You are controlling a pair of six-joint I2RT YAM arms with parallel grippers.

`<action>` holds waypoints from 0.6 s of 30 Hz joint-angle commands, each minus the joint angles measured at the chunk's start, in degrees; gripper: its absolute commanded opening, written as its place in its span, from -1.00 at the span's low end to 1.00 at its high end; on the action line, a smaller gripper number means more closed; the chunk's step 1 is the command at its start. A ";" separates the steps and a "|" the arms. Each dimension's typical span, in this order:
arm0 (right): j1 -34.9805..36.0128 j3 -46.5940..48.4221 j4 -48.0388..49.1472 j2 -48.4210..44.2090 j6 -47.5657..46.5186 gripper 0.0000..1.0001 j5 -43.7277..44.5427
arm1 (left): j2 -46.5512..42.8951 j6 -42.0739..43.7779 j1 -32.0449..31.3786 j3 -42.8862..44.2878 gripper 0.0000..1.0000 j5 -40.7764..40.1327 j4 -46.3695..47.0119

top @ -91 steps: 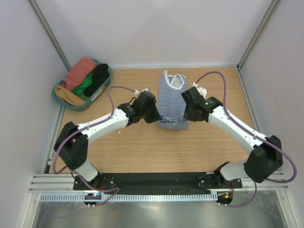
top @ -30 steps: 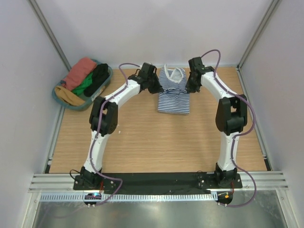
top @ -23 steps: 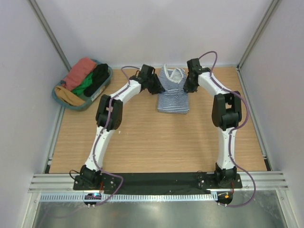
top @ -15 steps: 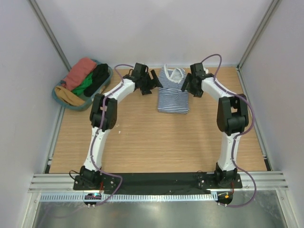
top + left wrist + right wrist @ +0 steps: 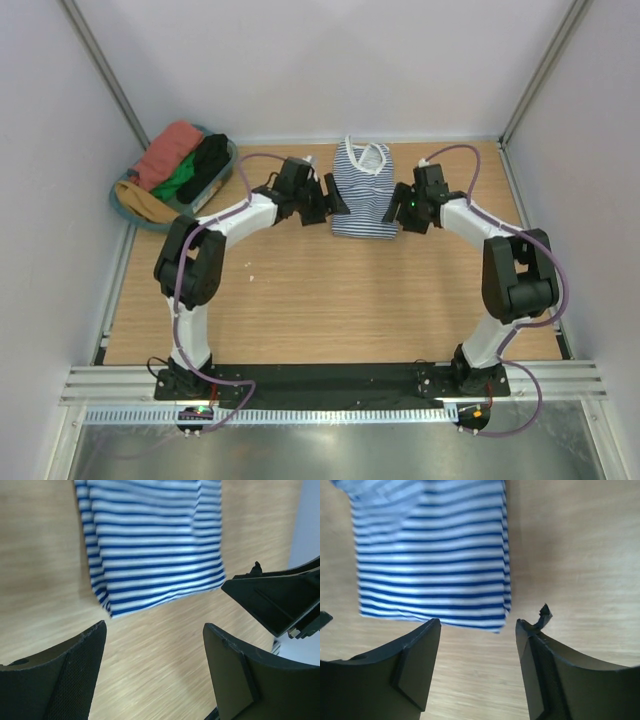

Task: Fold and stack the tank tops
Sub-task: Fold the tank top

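Observation:
The navy-and-white striped tank top (image 5: pixel 362 192) lies folded into a small rectangle at the far middle of the table, its white-trimmed neckline towards the back wall. My left gripper (image 5: pixel 335 204) hovers just off its left edge, open and empty. My right gripper (image 5: pixel 399 208) hovers just off its right edge, also open and empty. In the left wrist view the striped top (image 5: pixel 150 545) lies beyond the spread fingers (image 5: pixel 75 670), with bare wood between them. The right wrist view shows the top's near edge (image 5: pixel 430 560) just beyond the open gripper (image 5: pixel 477 630).
A blue-grey basket (image 5: pixel 222 180) at the far left holds rust-red (image 5: pixel 168 150), green, black and mustard cloths. The right gripper's black body (image 5: pixel 280 600) shows at the right of the left wrist view. White walls close in the table on three sides.
Both grippers have opened and let go of the striped top. They now flank it. The top stays folded.

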 commanded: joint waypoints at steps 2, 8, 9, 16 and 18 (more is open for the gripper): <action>-0.15 -7.09 5.88 -3.48 -1.90 0.40 -5.42 | -1.41 1.88 -1.13 -4.98 0.58 1.00 5.99; -0.15 -12.20 11.07 -5.25 -1.11 0.22 -6.03 | -1.85 0.91 -1.49 -10.96 0.50 0.04 12.48; -0.15 -12.11 11.24 -5.07 -1.02 0.20 -5.95 | -1.76 0.65 -1.57 -11.66 0.47 -0.05 13.02; -0.15 -13.87 15.54 -4.55 -0.49 0.17 -5.94 | 0.34 0.56 -1.57 -13.60 0.32 0.21 19.78; -0.15 -13.69 16.34 -3.58 -0.23 0.15 -6.12 | 1.57 0.39 -1.57 -13.52 0.28 -0.32 20.14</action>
